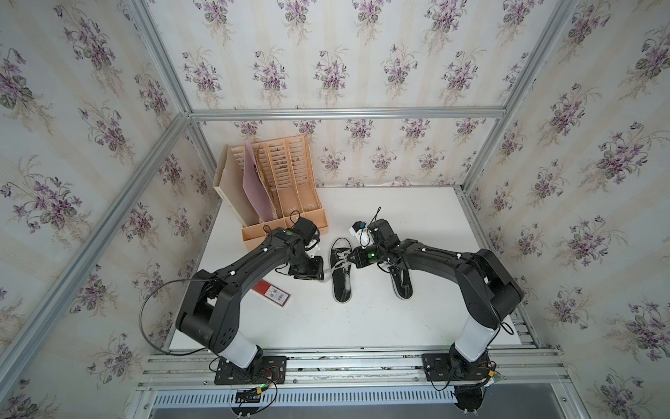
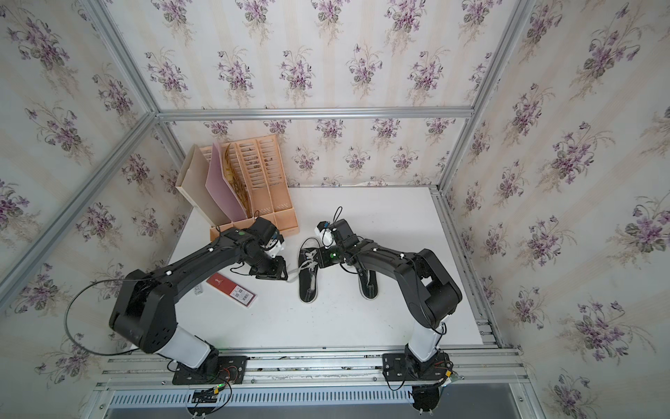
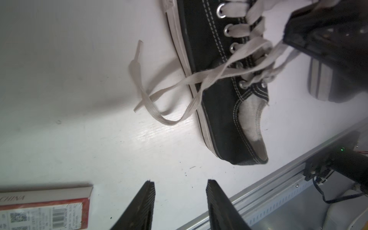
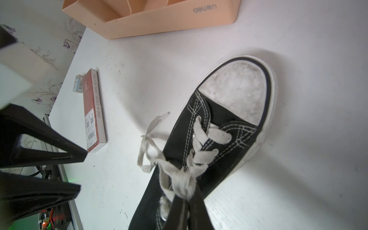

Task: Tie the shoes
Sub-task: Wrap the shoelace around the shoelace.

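Starting at the left in both top views, the file organiser [image 1: 286, 196] and the red booklet [image 1: 272, 293] sit on the white table [image 1: 417, 217], clear of the work. We take them for bystanders. Next comes the left gripper [image 3: 179, 181], low beside the first shoe [image 1: 342, 279]. Its jaws stand moderately apart with nothing between them, which only its own wrist view makes plain. The same view shows the loose lace end [image 3: 146, 97] lying crossed on the table just ahead of those jaws, so we judge that it is moving to take that strand. Further right, the right gripper [image 4: 186, 199] is clamped tight on a bunch of laces [image 4: 182, 183] above the shoe's tongue, probably to keep them lifted and taut while the other arm works. The right wrist view shows that pinch closely, while from above it is only a dark shape over the eyelets. Rightmost, the second shoe [image 1: 402, 286] lies partly under the right forearm, and we cannot tell whether its laces are tied.
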Available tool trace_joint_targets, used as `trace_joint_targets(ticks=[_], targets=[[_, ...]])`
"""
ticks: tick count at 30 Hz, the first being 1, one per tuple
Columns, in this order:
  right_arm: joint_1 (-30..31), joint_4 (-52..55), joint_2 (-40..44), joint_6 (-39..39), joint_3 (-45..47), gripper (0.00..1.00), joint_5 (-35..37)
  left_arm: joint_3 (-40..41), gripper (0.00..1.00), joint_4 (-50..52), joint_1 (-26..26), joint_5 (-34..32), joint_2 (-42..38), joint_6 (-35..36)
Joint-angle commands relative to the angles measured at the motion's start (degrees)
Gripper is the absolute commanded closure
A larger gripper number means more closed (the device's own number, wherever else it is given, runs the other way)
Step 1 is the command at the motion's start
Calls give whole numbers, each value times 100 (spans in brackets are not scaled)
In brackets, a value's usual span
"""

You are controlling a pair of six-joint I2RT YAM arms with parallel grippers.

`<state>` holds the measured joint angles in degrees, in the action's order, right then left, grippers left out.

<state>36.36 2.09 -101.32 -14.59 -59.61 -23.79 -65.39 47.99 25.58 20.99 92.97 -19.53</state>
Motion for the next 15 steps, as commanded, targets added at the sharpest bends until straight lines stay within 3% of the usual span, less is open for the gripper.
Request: trace_joint_targets(ticks=[1,7,15], targets=[[7,60,64,65,3,100,89,-107,52,-230,-12,-171,284,-79],[4,20,77,55,4,100,69,-444,53,-376,-36,-772,759,-134],[9,10,64,75,32,100,85,-853,59,-455,-83,-882,1401,-43]])
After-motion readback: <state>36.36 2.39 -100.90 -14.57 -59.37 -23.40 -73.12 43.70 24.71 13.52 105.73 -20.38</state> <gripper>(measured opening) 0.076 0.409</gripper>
